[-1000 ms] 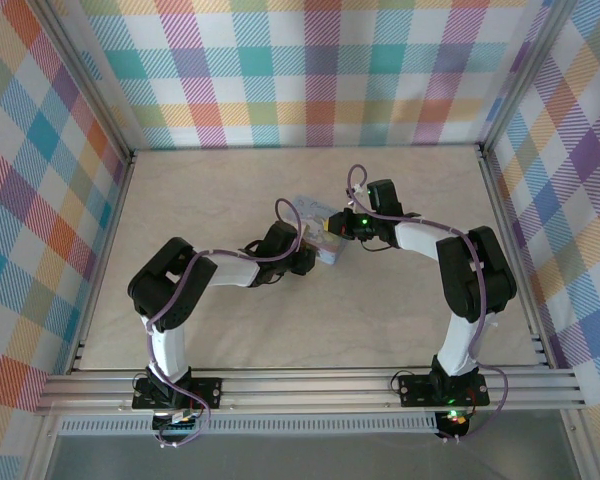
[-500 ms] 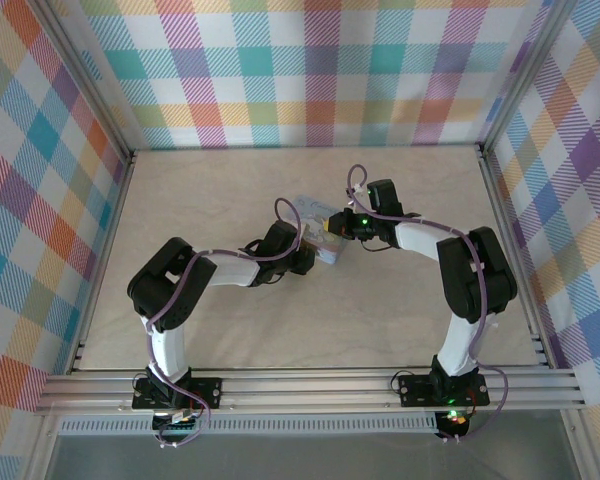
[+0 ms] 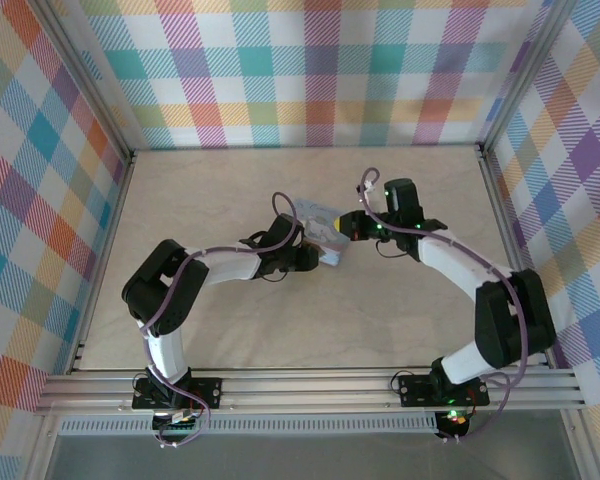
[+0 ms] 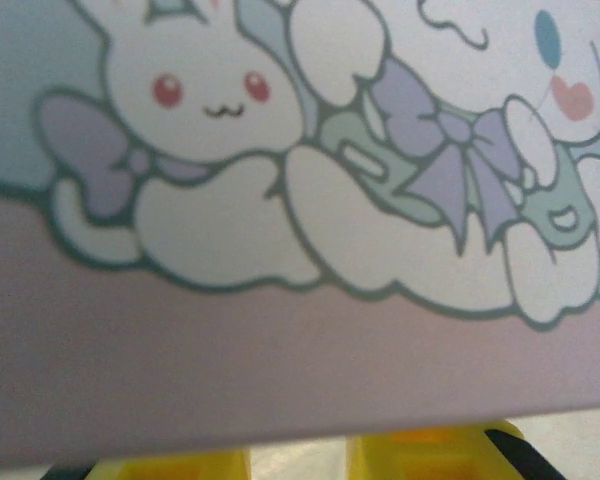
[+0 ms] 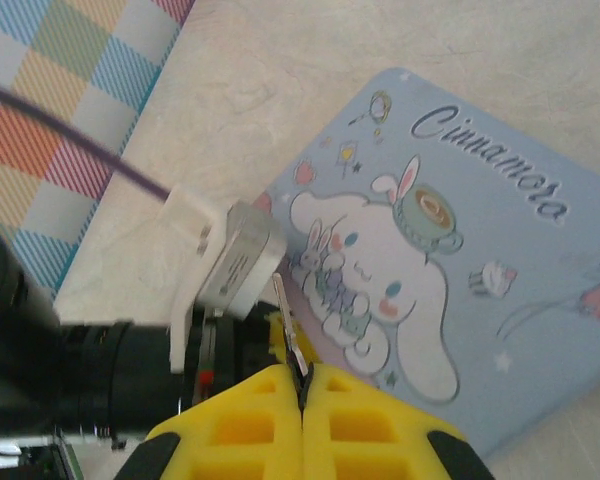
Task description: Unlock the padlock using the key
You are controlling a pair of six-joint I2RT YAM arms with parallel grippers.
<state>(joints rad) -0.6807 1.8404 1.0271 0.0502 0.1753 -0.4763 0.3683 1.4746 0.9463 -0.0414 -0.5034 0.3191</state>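
Right arm's elbow has swung out toward the right-hand wall since a second ago, and its forearm now stretches in a longer line across the counter (image 3: 230,330). Left arm barely shifted. The flat blue object is in the same spot: mid-counter, a little toward the back, between the two wrists.

The object lies face up, a light-blue rounded rectangle with a white long-eared cartoon character and cursive lettering on it. From overhead, the left wrist comes at it from the left and the right wrist from the right, both close in on it.

Right fingers (image 5: 250,425): yellow, pressed together, clamped on the key (image 5: 293,348). Its slim silver end sticks out past the tips, with a dark bit right at the pinch. The silver end points at the object's near edge, just beside it; contact can't be told. The black body of the left wrist, with a white block on it, sits right next to that same edge.

Left fingers (image 4: 190,465): two yellow bases low in the wrist view with a gap between them. The tips are hidden behind the object's pinkish lower band, and the print is close and blurred. Cannot tell whether they grip the object or just sit against it.

Plaid walls (image 3: 310,70) surround the counter on three sides.
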